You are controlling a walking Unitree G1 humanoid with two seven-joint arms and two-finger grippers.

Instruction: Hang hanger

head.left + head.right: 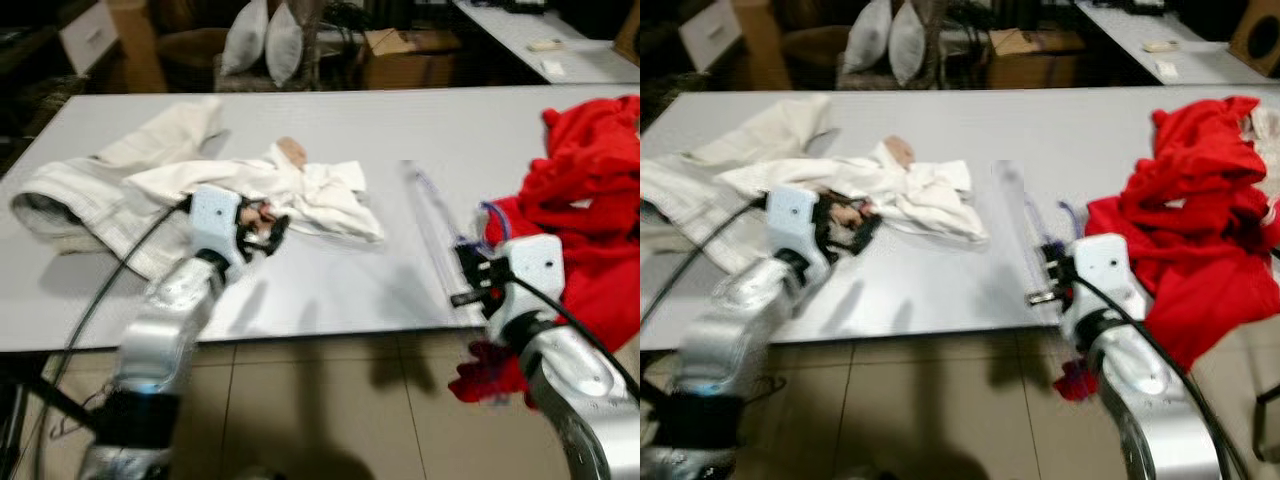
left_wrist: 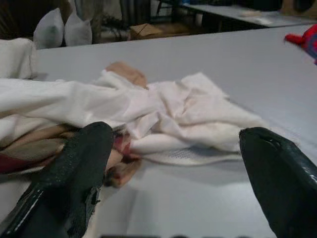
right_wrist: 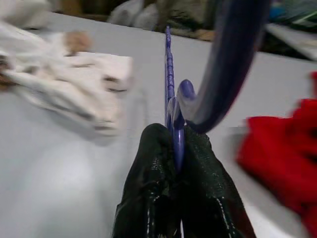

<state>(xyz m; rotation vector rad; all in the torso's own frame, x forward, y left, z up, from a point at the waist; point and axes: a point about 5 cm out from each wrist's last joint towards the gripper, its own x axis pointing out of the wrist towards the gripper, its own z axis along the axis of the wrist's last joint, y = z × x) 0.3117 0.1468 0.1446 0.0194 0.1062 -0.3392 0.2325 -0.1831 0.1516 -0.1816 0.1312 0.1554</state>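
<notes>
Holding the purple plastic hanger (image 3: 171,94) is the right gripper (image 3: 174,144): in the right wrist view its two black fingers are pressed together on the thin bar of the hanger, just below the curved hook, with no gap between them. In the head views the hanger looks pale and blurred; it runs from the right gripper (image 1: 470,275) away across the grey table (image 1: 400,130), near the front edge of the table. I cannot tell if it rests on the surface or is lifted a little.

The left gripper (image 2: 176,163) is wide open and holds nothing. Its fingers (image 2: 74,168) point at the crumpled white garment (image 1: 300,190), which lies in the middle of the table, and they are near it, maybe just touching its edge. A cream jacket (image 1: 90,190) lies to the left of the white garment, and a heap of red clothes (image 1: 590,200) is at the right side, partly hanging over the table edge beside the right arm.

As I judge it, the task is at an early stage. The hanger is grasped, but no garment is on it, and no rail or hook for hanging is in view. What is left is probably to lift the hanger, bring it to a place for hanging and put the hook over it.
</notes>
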